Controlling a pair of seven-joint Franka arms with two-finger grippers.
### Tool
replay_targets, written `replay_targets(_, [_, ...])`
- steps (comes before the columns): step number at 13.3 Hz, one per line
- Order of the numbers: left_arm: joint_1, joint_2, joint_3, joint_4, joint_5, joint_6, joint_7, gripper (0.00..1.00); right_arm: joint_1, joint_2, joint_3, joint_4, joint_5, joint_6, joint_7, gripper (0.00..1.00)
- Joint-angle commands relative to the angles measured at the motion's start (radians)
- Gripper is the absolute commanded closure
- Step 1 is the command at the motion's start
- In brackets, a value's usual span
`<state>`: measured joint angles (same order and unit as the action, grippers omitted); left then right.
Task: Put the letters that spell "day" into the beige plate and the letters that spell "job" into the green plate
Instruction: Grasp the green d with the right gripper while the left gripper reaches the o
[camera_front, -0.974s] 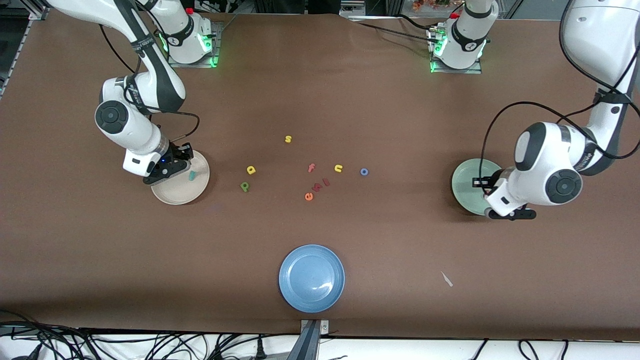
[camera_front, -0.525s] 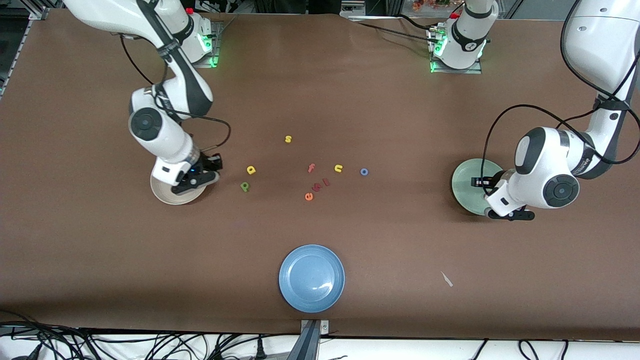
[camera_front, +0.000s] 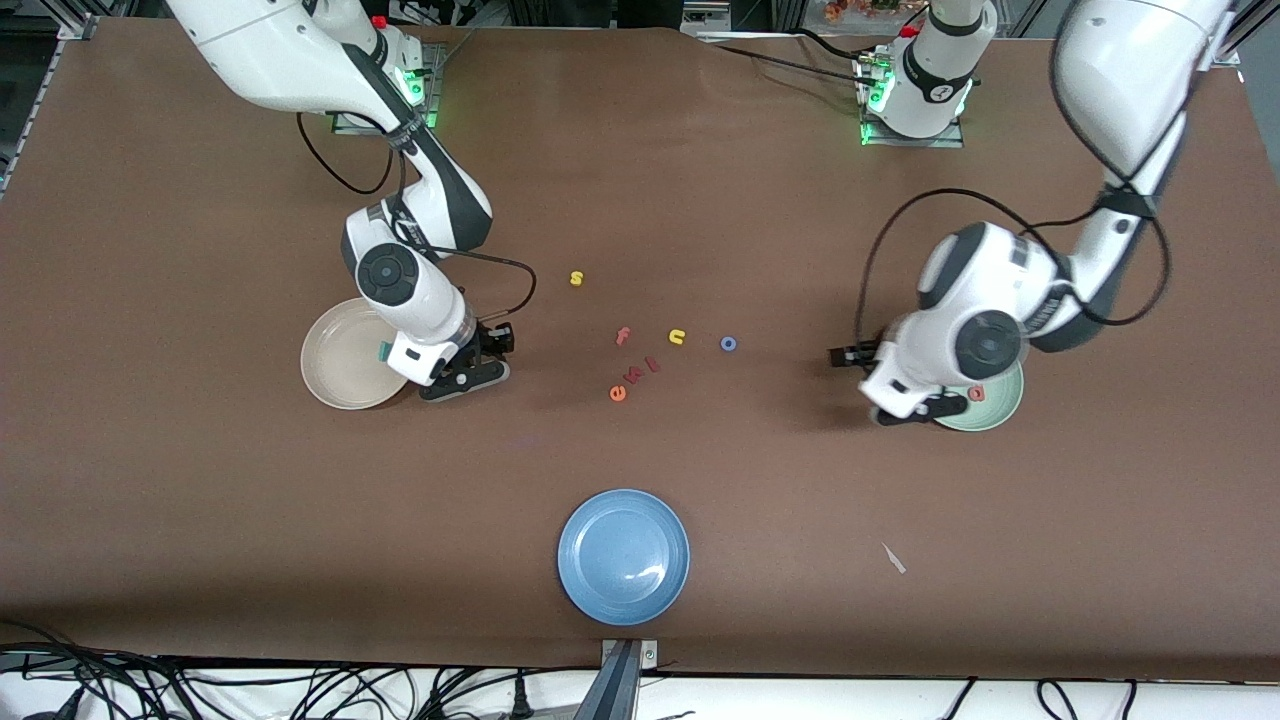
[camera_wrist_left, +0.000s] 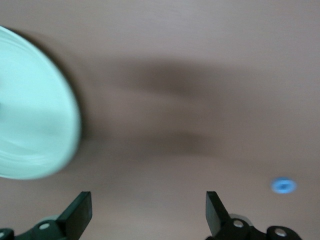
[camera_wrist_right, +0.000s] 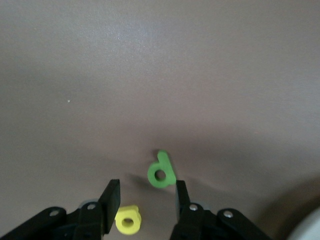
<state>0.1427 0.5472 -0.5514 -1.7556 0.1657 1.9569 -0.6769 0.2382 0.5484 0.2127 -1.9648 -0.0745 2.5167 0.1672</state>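
Note:
The beige plate (camera_front: 335, 365) holds the teal y (camera_front: 382, 350). Beside it, toward the table's middle, my right gripper (camera_front: 478, 375) (camera_wrist_right: 146, 200) hangs open low over the table. The yellow a (camera_wrist_right: 128, 219) lies between its fingers, untouched, and the green d (camera_wrist_right: 161, 172) lies just past one fingertip; the front view hides both. The salmon-red b (camera_front: 977, 393) lies in the green plate (camera_front: 1005, 400) (camera_wrist_left: 30, 110). My left gripper (camera_front: 915, 412) (camera_wrist_left: 148, 212) is open and empty over bare table next to that plate. The blue o (camera_front: 729, 343) (camera_wrist_left: 283, 186) lies alone toward the middle.
Loose letters lie mid-table: a yellow s (camera_front: 576, 278), a reddish f (camera_front: 622, 336), a yellow n (camera_front: 677, 336), an orange e (camera_front: 618, 393) and two small red ones (camera_front: 643, 370). A blue plate (camera_front: 623, 555) sits near the front edge, with a white scrap (camera_front: 893, 558) toward the left arm's end.
My right gripper moved from over the beige plate to over the yellow a and green d. My left gripper opened and swung off the green plate toward the middle, leaving the b there.

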Motion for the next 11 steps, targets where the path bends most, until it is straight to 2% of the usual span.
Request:
replay_targets(1, [-0.104,0.025,0.010,-0.008,-0.026,0.100,-0.142,0.00,0.009,0.024,-0.010,0.015,-0.002,0.020,0.014,0.47])
replay_targets(5, [-0.205,0.089,0.015,-0.015,-0.014,0.236,-0.272,0.00,0.009,0.041,-0.015,0.011,-0.016,0.051,0.014,0.47])
replay_targets(11, [-0.238,0.177,0.016,-0.015,0.098,0.323,-0.365,0.01,0.009,0.048,-0.021,-0.022,-0.030,0.092,0.014,0.47])
